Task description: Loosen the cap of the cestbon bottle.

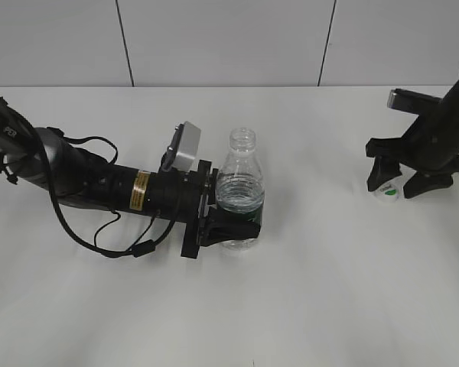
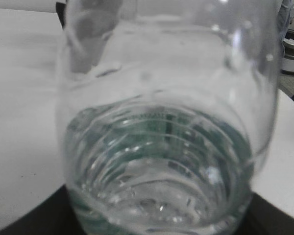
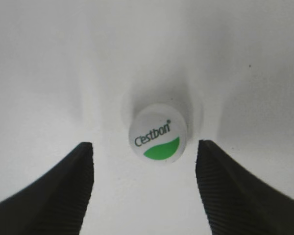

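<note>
Water half fills the uncapped cestbon bottle [image 1: 239,191]; cap [image 3: 158,137] lies apart.

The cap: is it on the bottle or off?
Off. The cap lies on the table between the right claw's open fingers; the bottle's neck is bare.

Cap [image 3: 158,138]: white, green half-moon mark, dark "Cestbon" lettering on top. Cestbon bottle [image 1: 239,191]: clear ribbed plastic, dark green label band. Tabletop [image 1: 329,290]: plain white; both tools black.
</note>
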Motion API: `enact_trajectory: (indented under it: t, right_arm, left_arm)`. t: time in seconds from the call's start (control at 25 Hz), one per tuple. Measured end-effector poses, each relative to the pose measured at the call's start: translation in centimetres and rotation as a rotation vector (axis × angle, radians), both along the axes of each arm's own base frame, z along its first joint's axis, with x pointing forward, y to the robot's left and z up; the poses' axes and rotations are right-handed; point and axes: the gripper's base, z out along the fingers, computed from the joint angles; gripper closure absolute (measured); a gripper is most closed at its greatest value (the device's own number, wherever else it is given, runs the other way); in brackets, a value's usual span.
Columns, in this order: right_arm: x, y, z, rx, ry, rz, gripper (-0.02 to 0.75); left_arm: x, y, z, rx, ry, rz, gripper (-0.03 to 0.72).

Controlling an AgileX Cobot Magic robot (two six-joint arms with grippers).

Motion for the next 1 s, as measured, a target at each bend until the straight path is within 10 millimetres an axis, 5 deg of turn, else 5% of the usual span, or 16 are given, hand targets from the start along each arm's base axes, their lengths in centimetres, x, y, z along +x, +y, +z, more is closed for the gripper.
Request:
enact_trajectory:
  t: [0.52, 0.76, 1.0]
  right_arm:
    - [-1.9, 0.0, 9.8, 0.017, -0.183, 0.026, 0.234]
    - [-2.3, -0.1, 11.1, 0.007, -0.214, 0.035, 0.234]
    - [-2.3, -0.1, 11.1, 0.005, -0.209, 0.036, 0.234]
  left_arm:
    - [0.0, 0.0, 0.0, -0.001, 0.001, 0.003, 0.276]
    - [0.2, -0.1, 0.1, -0.010, 0.020, 0.033, 0.276]
    - [0.3, 0.0, -0.2, 0.000, 0.047, 0.071, 0.163]
